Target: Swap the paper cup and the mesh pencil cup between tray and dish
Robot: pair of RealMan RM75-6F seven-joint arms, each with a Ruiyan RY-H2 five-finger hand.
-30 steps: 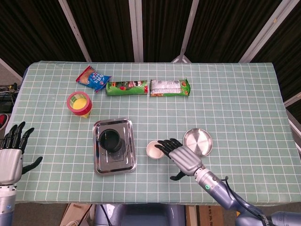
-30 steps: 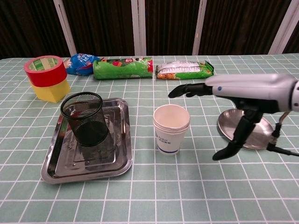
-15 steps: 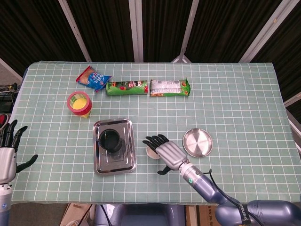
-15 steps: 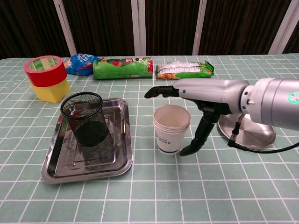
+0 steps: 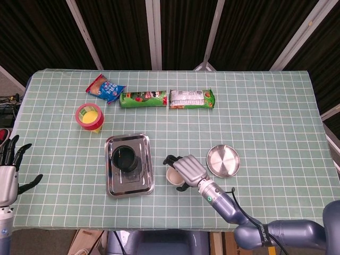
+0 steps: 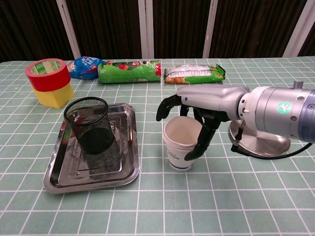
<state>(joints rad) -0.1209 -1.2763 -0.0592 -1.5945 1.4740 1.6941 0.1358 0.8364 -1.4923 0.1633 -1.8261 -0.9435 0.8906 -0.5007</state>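
I'm closing my right hand point(image 6: 194, 120) around the paper cup point(image 6: 180, 149), center frame between tray point(image 6: 129, 174) and dish point(image 6: 261, 143); next it needs a firm grip, then lifting clear.

paper cup: a white paper cup point(image 6: 181, 146) with small blue print on its side — it stands on the green checked cloth between tray and dish, mouth up, leaning slightly; it looks like a nested stack, with more than one rim showing.
mesh pencil cup: a black wire-mesh cylinder point(image 6: 90, 125), upright and open at the top, standing inside the tray toward its far half; nothing shows inside it.
tray: a shallow rectangular stainless-steel tray point(image 6: 125, 169) with a raised rim, lying flat left of the paper cup.
dish: a small round shiny metal dish point(image 5: 223, 160) — flat on the cloth, just right of the paper cup.
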